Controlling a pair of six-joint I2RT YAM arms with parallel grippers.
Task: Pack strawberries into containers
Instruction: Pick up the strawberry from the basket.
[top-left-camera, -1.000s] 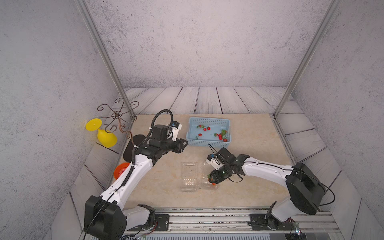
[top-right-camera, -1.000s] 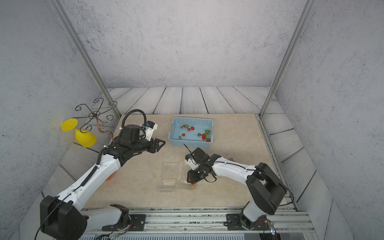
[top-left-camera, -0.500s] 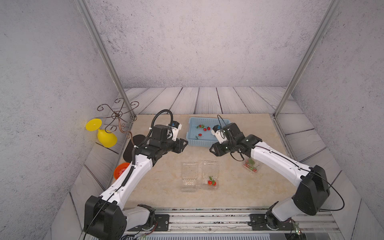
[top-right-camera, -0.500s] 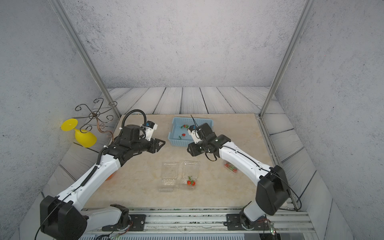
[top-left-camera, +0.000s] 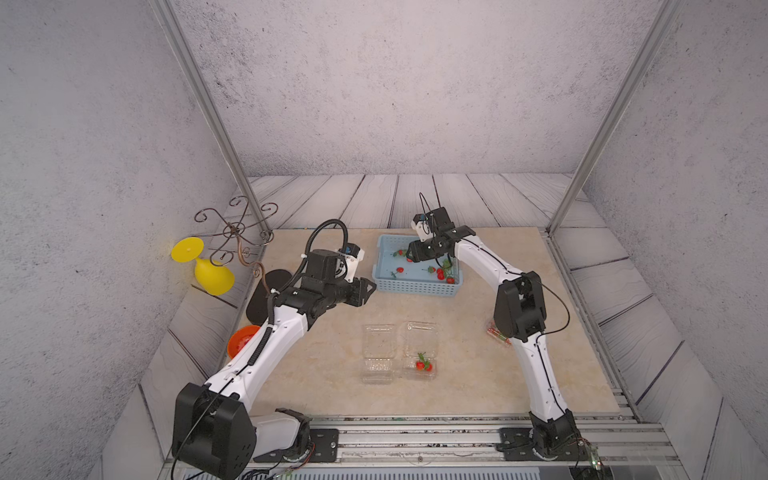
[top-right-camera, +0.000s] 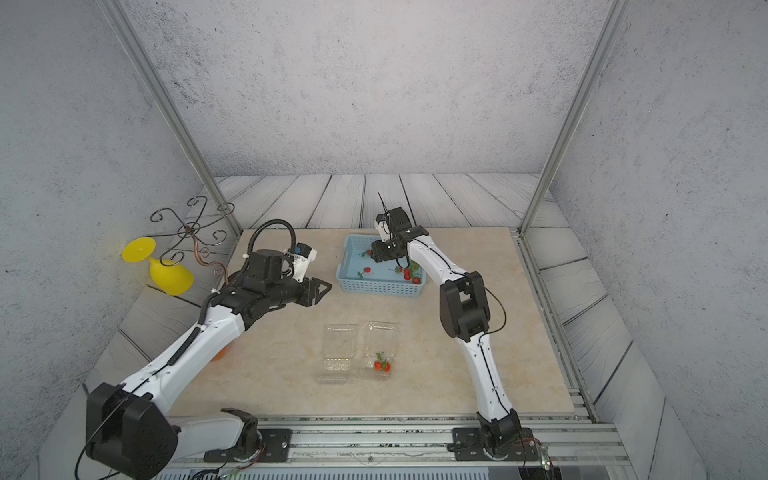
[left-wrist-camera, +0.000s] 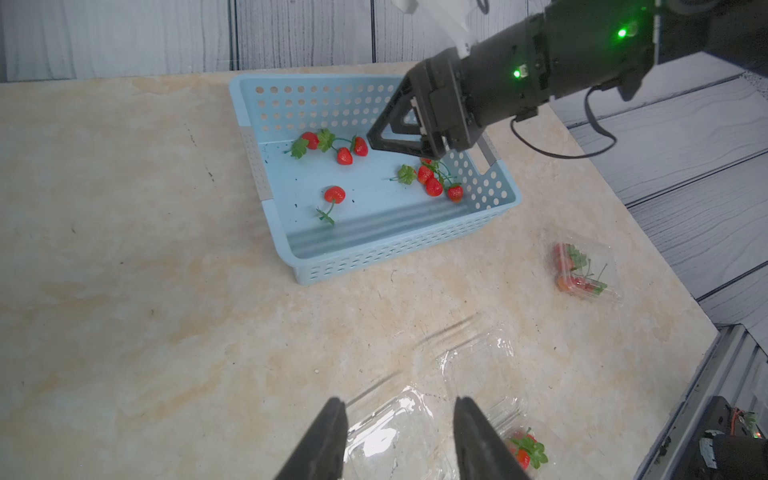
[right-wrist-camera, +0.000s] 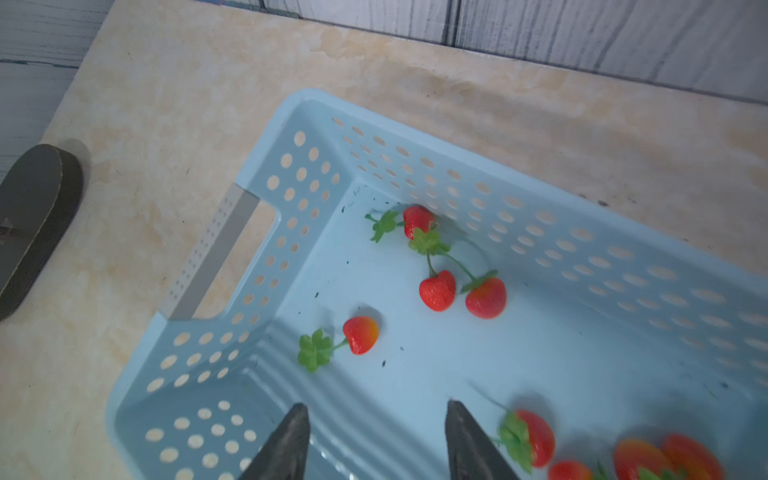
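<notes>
Several strawberries (top-left-camera: 440, 272) (top-right-camera: 409, 274) (left-wrist-camera: 432, 185) (right-wrist-camera: 438, 291) lie in the light blue basket (top-left-camera: 415, 286) (top-right-camera: 378, 286) (left-wrist-camera: 374, 253) (right-wrist-camera: 291, 174). My right gripper (top-left-camera: 411, 257) (top-right-camera: 374, 257) (left-wrist-camera: 388, 139) (right-wrist-camera: 377, 407) hovers open and empty over them. Two open clear containers sit side by side near the front; one (top-left-camera: 378, 353) (left-wrist-camera: 395, 428) is empty, the other (top-left-camera: 422, 338) holds strawberries (top-left-camera: 424, 365) (top-right-camera: 382, 365). A closed container (left-wrist-camera: 582, 270) with berries lies to the right. My left gripper (top-left-camera: 368, 289) (top-right-camera: 322, 289) (left-wrist-camera: 399, 405) is open and empty, left of the basket.
An orange bowl (top-left-camera: 243, 338), a black disc (top-left-camera: 266, 295), a tipped yellow goblet (top-left-camera: 212, 274) and a wire stand (top-left-camera: 237, 228) crowd the left edge. The metal rail (top-left-camera: 415, 432) runs along the front. My right arm partly hides the closed container in the top left view and wholly in the top right view.
My right gripper left strawberries in the front container, swung back over the basket and opened wider. The left arm has not moved.
</notes>
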